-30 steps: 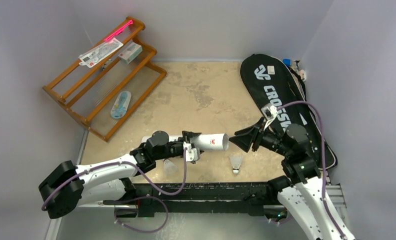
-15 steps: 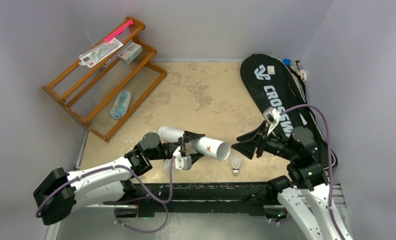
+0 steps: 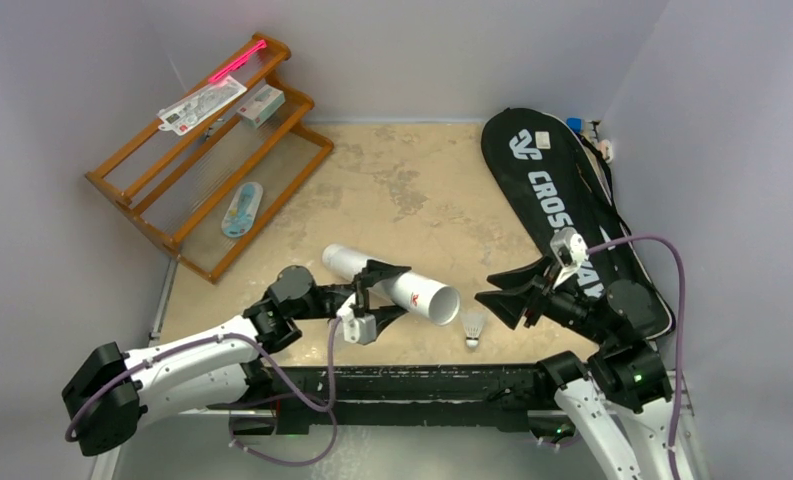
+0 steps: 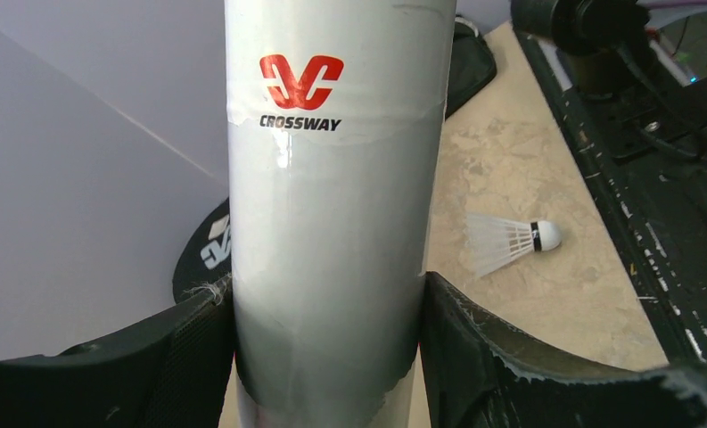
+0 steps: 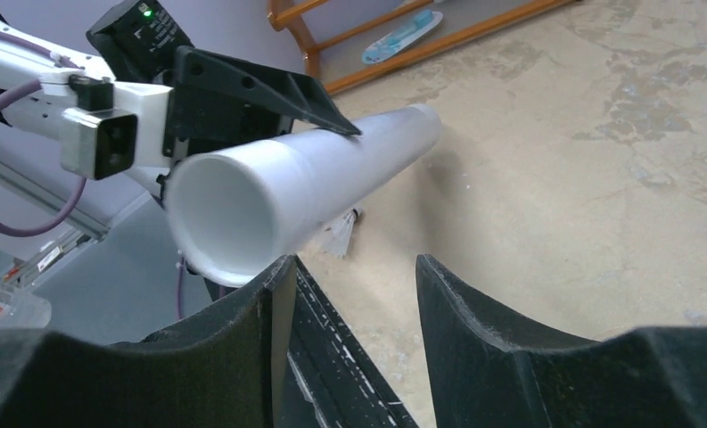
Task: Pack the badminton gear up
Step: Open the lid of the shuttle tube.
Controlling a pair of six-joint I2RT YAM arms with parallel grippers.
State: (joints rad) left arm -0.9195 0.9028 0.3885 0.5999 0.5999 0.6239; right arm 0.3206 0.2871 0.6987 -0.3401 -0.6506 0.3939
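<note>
Grey walls close in a mottled beige tabletop [image 3: 412, 190]. Its biggest item is a long black racket-shaped bag with white lettering [image 3: 557, 195], lying along the right wall. An orange wooden rack [image 3: 207, 150] leans in the far left corner and has no part in the job.

The left gripper [image 3: 392, 290] is clamped across the middle of a long white-silver cardboard tube with a red logo [image 3: 427, 296], one finger pressed to each side in the left wrist view. A second ago the tube was held level with its open mouth right up against the right gripper [image 3: 492, 293]. It is now slanted, closed end toward the table's middle and mouth dipped toward the near right.

Over the same second the right gripper has drawn back to the right. It now stands just clear of the mouth with its fingers spread and nothing between them, and its wrist view looks straight at the tube's open end.

One small white feather shuttlecock with a dark band [image 3: 473, 327] lies loose on the tabletop, just below the tube's mouth and near the right gripper.

My reading is that a handover at the mouth has ended, and this shuttlecock is probably the next thing to load. The tube itself is not yet packed in the bag.
</note>
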